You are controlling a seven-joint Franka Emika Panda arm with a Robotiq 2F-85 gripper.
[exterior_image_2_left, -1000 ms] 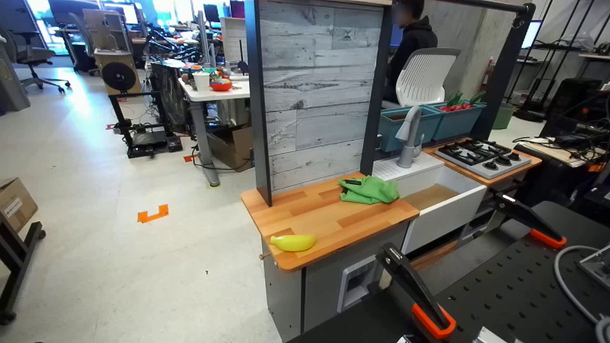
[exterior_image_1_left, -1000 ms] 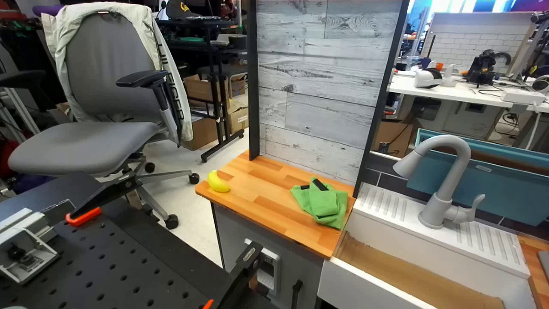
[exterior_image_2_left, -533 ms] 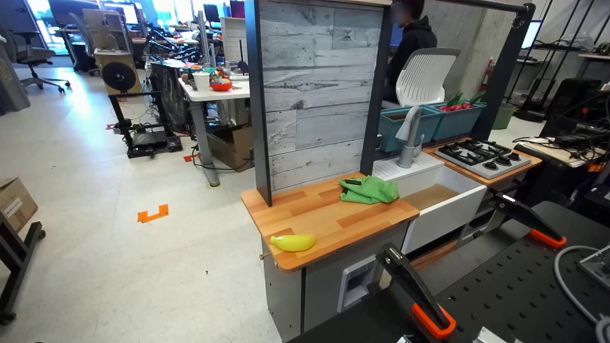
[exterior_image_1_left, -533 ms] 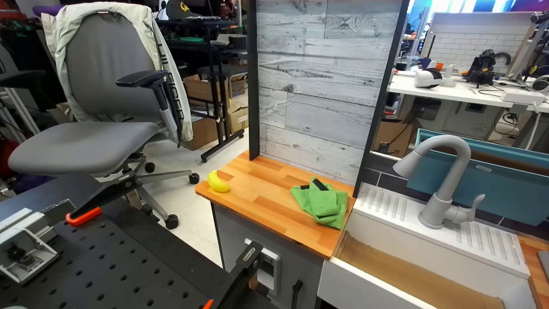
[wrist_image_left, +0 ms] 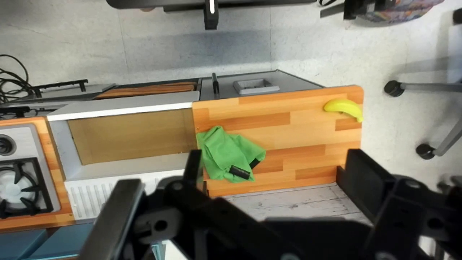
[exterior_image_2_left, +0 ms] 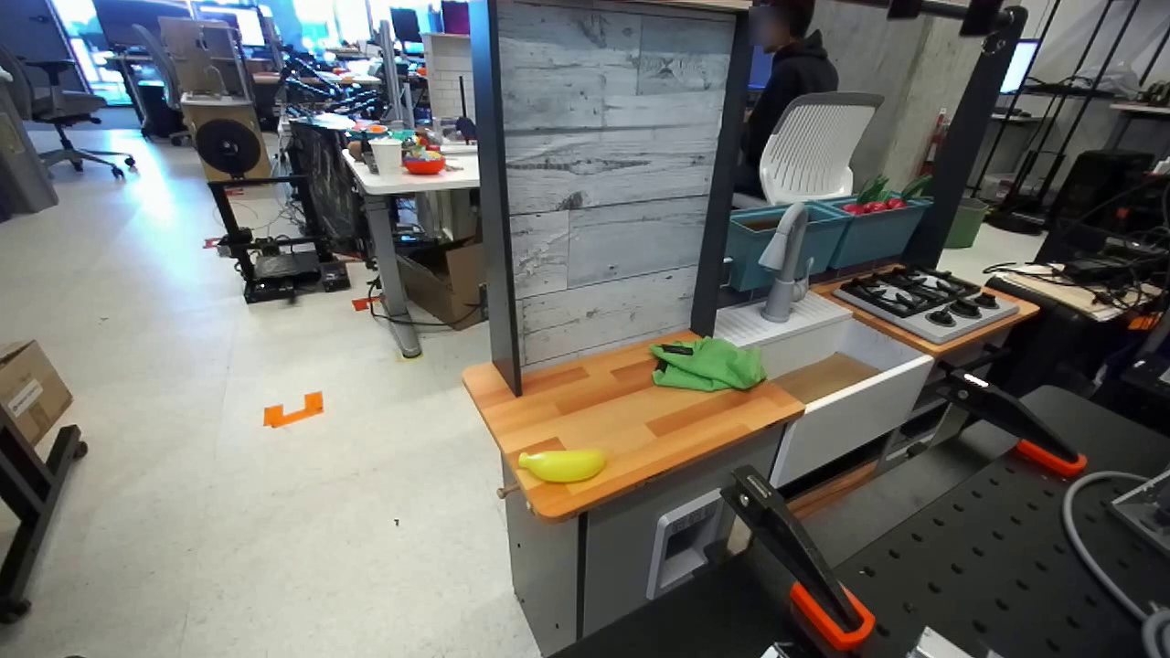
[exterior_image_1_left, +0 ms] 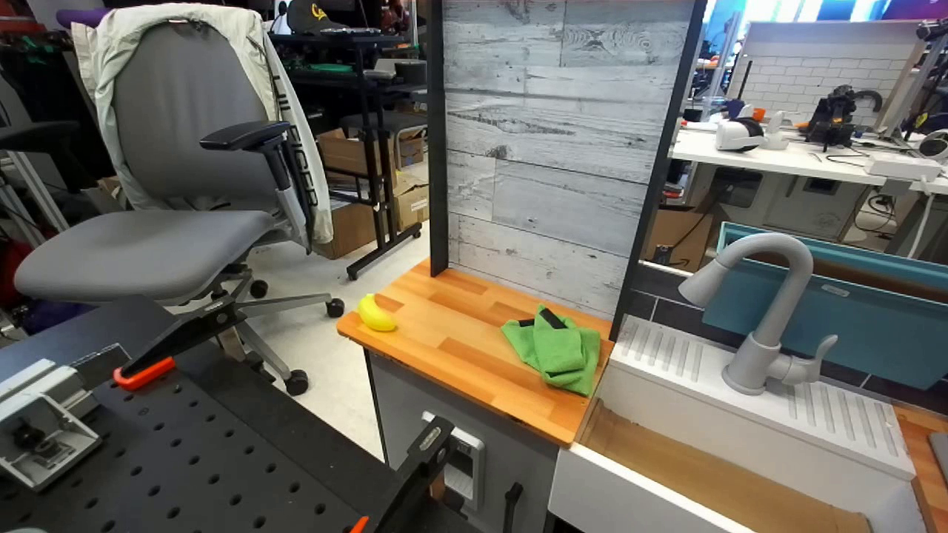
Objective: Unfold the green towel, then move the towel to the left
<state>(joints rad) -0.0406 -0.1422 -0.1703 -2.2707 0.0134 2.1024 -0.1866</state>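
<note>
Gripper (exterior_image_2_left: 943, 23) entering an exterior view, spread wide, green towel (wrist_image_left: 223, 153) crumpled, tabs (wrist_image_left: 240, 172) toward planks (exterior_image_1_left: 555, 203), long axis unclear

Matt cloth towel (exterior_image_1_left: 561, 354), glossy plastic banana (exterior_image_2_left: 562, 466), wooden counter (exterior_image_1_left: 452, 326) (smooth)

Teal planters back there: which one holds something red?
In an exterior view, it's the stove-side planter: red, green-topped vegetables poke from it, while the faucet-side planter shows only brown inside.
</note>
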